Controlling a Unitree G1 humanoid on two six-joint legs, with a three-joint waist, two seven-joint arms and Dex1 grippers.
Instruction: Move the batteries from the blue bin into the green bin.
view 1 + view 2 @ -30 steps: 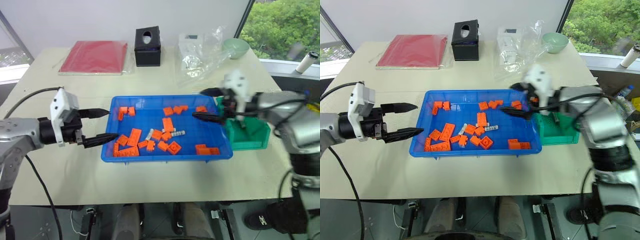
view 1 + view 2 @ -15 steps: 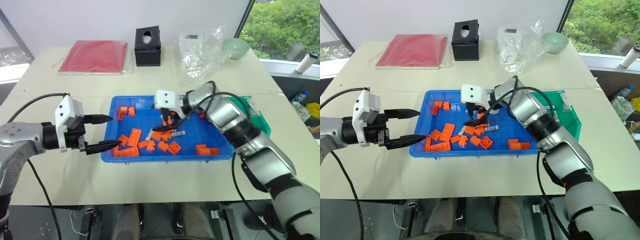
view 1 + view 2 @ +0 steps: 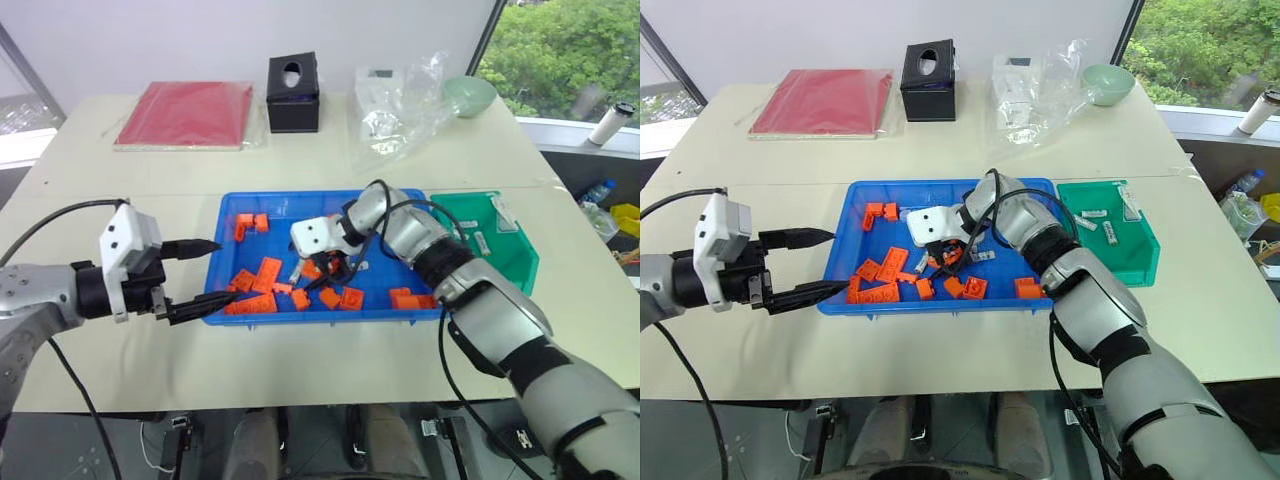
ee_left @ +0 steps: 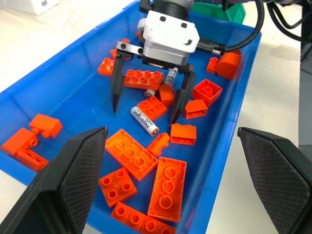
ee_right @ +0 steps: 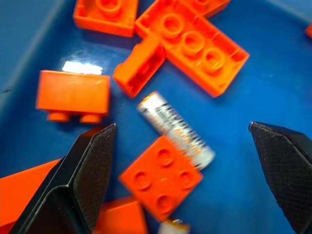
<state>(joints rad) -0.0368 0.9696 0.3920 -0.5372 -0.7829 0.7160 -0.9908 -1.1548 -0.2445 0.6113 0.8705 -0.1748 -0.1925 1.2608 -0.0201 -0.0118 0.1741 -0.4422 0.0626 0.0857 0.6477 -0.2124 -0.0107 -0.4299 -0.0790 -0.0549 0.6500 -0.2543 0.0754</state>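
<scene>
Beige worktop (image 3: 300, 370) under a window carries the large shallow bright-blue plastic bin (image 3: 395, 315) with the smaller, deeper green plastic bin (image 3: 520, 265) just beside it on the robot's right. Right gripper (image 4: 144, 105) hangs fingers-down inside the blue bin, spread wide and empty, straddling a small silvery-white cylindrical battery with dark print (image 4: 144, 120). That battery lies flat on the bin floor between the two fingertips, directly below the gripper; its long axis runs diagonally to the line joining the fingertips, so, in my judgement, a wrist turn, descent and close should catch it across its width. Crowding: an orange four-stud toy brick (image 5: 161, 176) touches the battery's side, and a narrow orange brick (image 5: 139, 63) sits just off one end, so one finger has little open floor to land on. A second battery (image 4: 171, 76) lies under the gripper body among the bricks. Three batteries (image 3: 1103, 222) already rest in the green bin. Left gripper (image 3: 195, 275), spread and empty, hovers at the blue bin's left rim; the right arm is plainly nearer. Path to the green bin looks open.
</scene>
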